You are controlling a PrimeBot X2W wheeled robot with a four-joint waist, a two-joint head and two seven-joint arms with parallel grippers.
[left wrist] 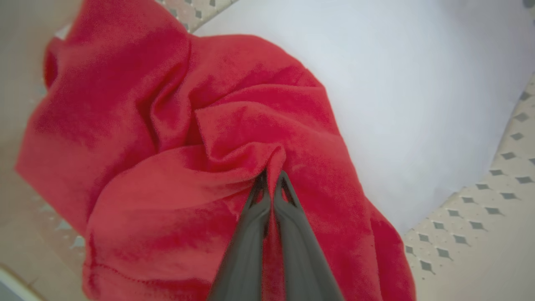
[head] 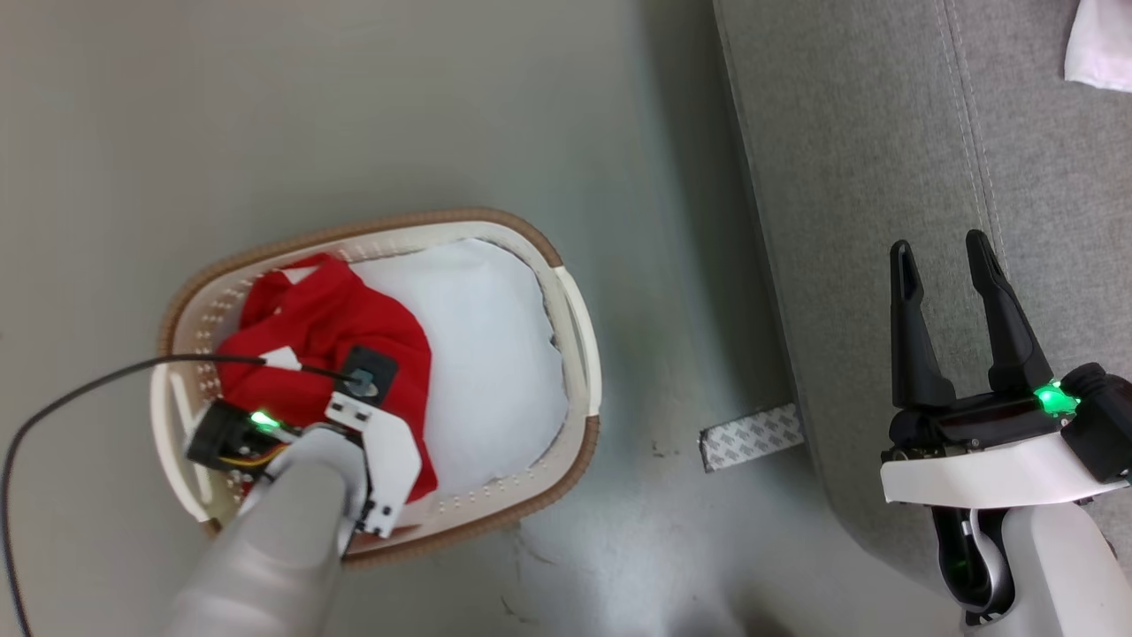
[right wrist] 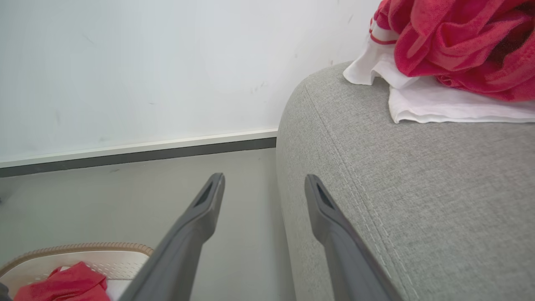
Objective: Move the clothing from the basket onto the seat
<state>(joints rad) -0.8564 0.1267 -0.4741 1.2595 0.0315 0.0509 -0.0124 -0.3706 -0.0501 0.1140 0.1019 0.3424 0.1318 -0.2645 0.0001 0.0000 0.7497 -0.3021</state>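
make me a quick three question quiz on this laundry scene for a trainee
1. True or false: the left gripper is shut on a fold of the red garment in the basket.
2. Pick one: the right gripper is (a) open, over the seat; (b) shut on a white cloth; (c) down inside the basket.
3. What pale thing lies in the basket beside the red garment?

Key: 1 true. 2 a. 3 the white cushion pad.
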